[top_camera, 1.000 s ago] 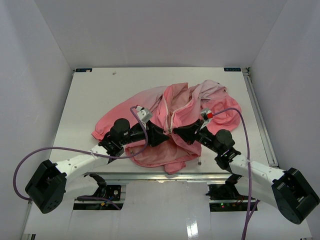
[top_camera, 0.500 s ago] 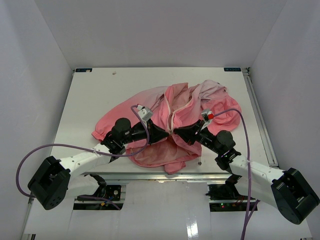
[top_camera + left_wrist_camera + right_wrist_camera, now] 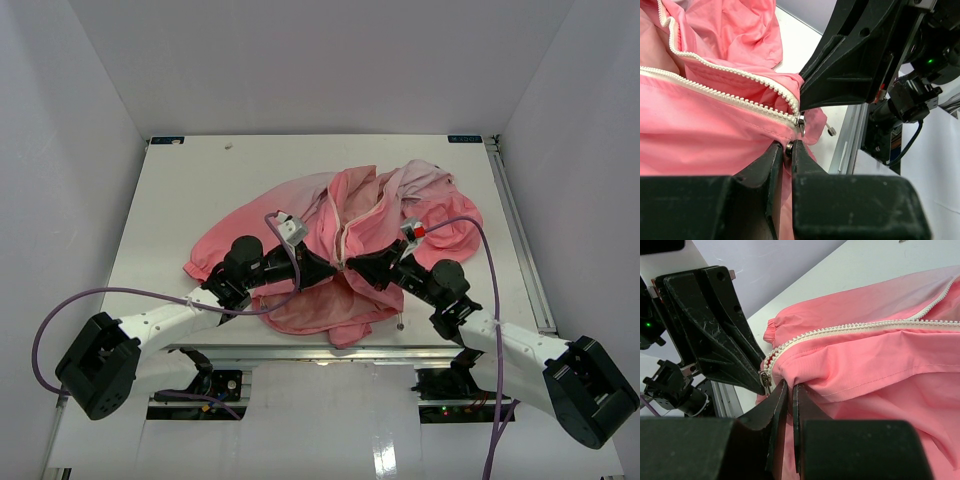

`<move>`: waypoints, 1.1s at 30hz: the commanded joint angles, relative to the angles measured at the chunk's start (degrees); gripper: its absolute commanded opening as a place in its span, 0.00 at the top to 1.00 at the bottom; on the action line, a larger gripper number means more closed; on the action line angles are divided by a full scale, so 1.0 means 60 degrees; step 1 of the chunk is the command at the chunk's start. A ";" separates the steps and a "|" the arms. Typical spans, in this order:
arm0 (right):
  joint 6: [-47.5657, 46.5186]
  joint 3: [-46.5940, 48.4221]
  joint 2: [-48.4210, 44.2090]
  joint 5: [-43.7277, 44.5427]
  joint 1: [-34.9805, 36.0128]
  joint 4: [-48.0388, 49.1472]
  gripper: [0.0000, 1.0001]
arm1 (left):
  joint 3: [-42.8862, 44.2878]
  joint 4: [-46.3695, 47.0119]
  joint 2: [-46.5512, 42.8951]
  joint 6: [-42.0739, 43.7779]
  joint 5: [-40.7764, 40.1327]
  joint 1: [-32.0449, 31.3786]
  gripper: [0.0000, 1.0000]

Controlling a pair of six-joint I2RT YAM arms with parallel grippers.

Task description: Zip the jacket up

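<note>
The salmon-pink jacket (image 3: 385, 225) lies crumpled in the middle of the white table, its white zipper (image 3: 345, 240) open and running away from me. My left gripper (image 3: 335, 267) is shut on the jacket's hem at a snap stud (image 3: 789, 147), just below the metal zipper slider (image 3: 801, 123). My right gripper (image 3: 352, 264) faces it from the right and is shut on a fold of the jacket's other front edge (image 3: 800, 382), next to the slider (image 3: 766, 382). The two grippers almost touch at the zipper's bottom end.
The table's metal front rail (image 3: 320, 352) runs just below the jacket. A small drawstring toggle (image 3: 399, 323) lies on the table near the right arm. Purple cables (image 3: 110, 300) loop from both arms. White walls enclose the table.
The left gripper has closed at the zipper's bottom end. The right gripper and jacket have barely moved.
</note>
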 commanded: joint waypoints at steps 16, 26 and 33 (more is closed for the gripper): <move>-0.0468 0.1287 0.0755 -0.0221 -0.0008 -0.0754 0.90 | 0.0228 -0.0717 0.0292 -0.0160 0.1100 0.0722 1.00; -0.2090 0.2093 0.0336 0.0404 -0.0008 -0.4606 0.64 | 0.0467 -0.0433 0.0903 -0.1689 0.2808 0.1588 1.00; -0.3073 0.3455 -0.0012 0.0636 0.0277 -0.7452 0.47 | 0.0523 -0.0657 0.0997 -0.1698 0.3000 0.1588 1.00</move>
